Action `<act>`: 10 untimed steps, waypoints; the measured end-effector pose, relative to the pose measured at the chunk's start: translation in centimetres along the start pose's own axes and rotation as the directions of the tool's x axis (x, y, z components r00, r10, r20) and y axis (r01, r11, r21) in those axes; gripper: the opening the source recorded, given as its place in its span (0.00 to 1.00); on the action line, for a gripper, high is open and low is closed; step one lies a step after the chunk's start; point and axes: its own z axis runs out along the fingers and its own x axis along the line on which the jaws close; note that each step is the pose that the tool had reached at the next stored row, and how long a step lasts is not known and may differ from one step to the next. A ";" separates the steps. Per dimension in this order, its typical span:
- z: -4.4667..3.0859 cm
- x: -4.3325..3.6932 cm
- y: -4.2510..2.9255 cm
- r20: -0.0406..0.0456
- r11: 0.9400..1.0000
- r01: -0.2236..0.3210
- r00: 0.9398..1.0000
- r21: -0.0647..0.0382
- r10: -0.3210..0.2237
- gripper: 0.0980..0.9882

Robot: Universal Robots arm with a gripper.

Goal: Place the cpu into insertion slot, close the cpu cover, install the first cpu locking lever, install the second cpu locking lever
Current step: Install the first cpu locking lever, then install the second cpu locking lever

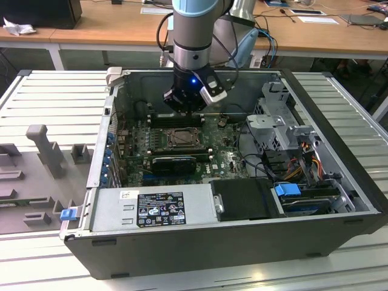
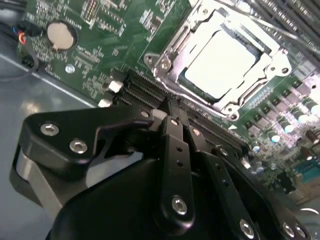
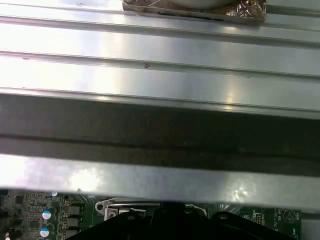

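In the exterior view my gripper (image 1: 183,109) hangs inside the open computer case, just behind the insertion slot (image 1: 180,139) on the green motherboard. In the second wrist view the cpu (image 2: 222,62) lies flat in the socket, its pale face shining brightly. The cpu cover (image 2: 170,55), a silver frame plate, lies down around the chip with the face showing through its window. My gripper (image 2: 175,111) sits a short way off the socket's near corner, above the long black slots. Its black fingers (image 2: 173,135) are together with nothing between them. I cannot make out how the locking levers stand.
Long black card slots (image 2: 142,90) and a coin cell (image 2: 61,35) lie beside the socket. The case holds a power supply (image 1: 151,209), a drive cage (image 1: 279,115) and cables at the exterior view's right. Grey fixtures (image 1: 45,148) stand on the slatted table (image 1: 54,91).
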 end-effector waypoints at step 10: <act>-0.10 0.07 -1.04 0.000 1.000 0.000 1.000 0.000 0.000 0.01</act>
